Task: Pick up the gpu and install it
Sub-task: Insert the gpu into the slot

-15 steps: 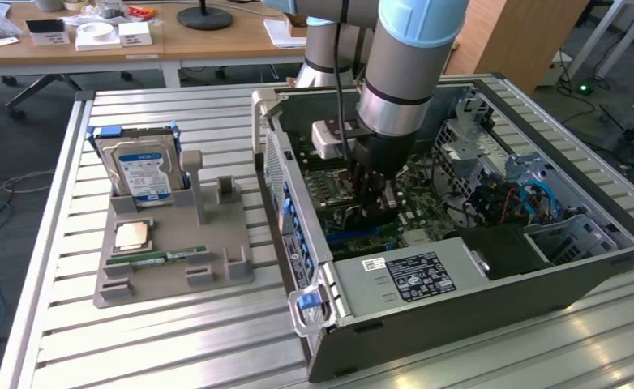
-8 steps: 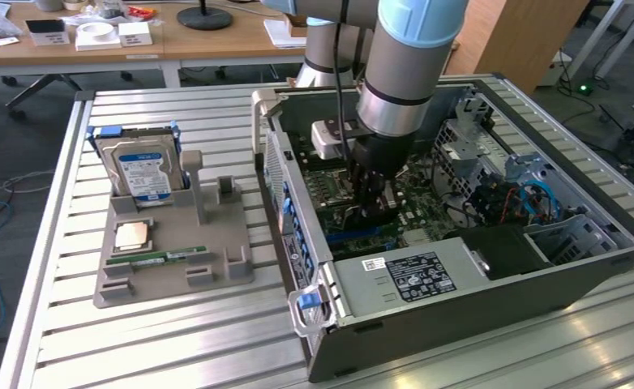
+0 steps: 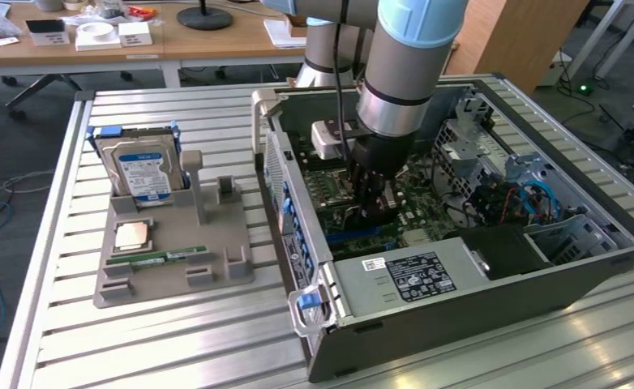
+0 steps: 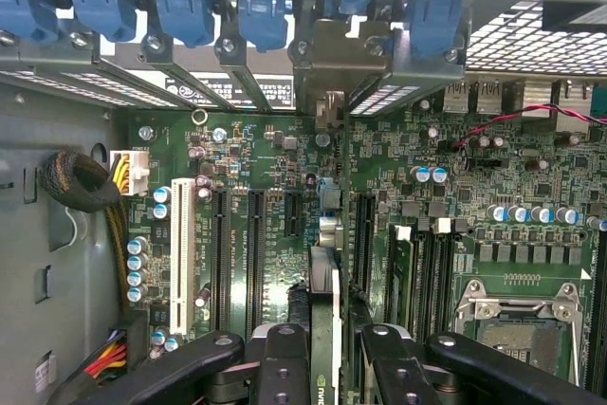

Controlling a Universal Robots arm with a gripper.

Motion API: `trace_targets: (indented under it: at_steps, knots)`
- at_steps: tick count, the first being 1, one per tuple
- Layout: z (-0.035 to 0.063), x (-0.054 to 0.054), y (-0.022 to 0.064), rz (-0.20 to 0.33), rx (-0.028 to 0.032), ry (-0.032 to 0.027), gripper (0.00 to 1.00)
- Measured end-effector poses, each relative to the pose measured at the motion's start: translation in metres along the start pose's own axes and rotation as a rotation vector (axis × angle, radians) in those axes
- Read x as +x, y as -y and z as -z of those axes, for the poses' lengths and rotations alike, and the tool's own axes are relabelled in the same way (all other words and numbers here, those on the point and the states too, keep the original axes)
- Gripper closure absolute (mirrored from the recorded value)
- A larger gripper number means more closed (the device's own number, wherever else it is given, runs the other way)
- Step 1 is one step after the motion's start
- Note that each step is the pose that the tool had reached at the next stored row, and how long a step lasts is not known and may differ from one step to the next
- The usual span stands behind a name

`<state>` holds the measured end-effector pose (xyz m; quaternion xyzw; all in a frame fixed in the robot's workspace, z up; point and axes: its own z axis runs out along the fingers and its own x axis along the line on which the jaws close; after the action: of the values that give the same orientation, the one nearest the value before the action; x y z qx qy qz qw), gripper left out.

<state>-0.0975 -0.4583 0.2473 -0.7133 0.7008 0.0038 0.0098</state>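
A slatted aluminium worktop (image 3: 187,340) stands in a workshop, with wooden desks (image 3: 187,40) behind its far edge. Two carriers sit on it.

Toward the edge at the exterior view's left lies a grey holder tray (image 3: 165,285). A silver hard drive (image 3: 144,172) with a blue-white label stands upright in the slot at the tray's far end. A CPU chip (image 3: 133,235) lies flat in a recess nearer the middle, and a narrow green memory stick (image 3: 171,256) lies in a groove just beside it.

Toward the edge at the exterior view's right, an open computer case (image 3: 490,312) lies on its side. Inside it are the green motherboard (image 4: 285,149), a power supply (image 3: 414,275) with a white-and-black label at the near end, and blue cables (image 3: 533,198) by the metal drive cage on the far side. On the board, the wrist view shows a white expansion slot (image 4: 182,234), several black slots beside it and a CPU socket (image 4: 517,315) with a metal frame. A row of blue latches (image 4: 180,7) runs along the case's rear wall.

The robot arm (image 3: 404,73) reaches straight down into the case. Its gripper (image 4: 332,358) is clenched on the gpu (image 4: 323,291), which is seen edge-on between the black fingers (image 4: 282,362). The card stands upright over the motherboard, in line with the black slots near the board's middle. Whether its lower edge is seated in a slot cannot be told
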Motion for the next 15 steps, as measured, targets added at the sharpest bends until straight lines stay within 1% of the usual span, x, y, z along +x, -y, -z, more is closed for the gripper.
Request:
trace_targets:
  at_steps: [15]
  knots:
    - [0.0,0.0,0.0,0.0,0.0,0.0,0.74]
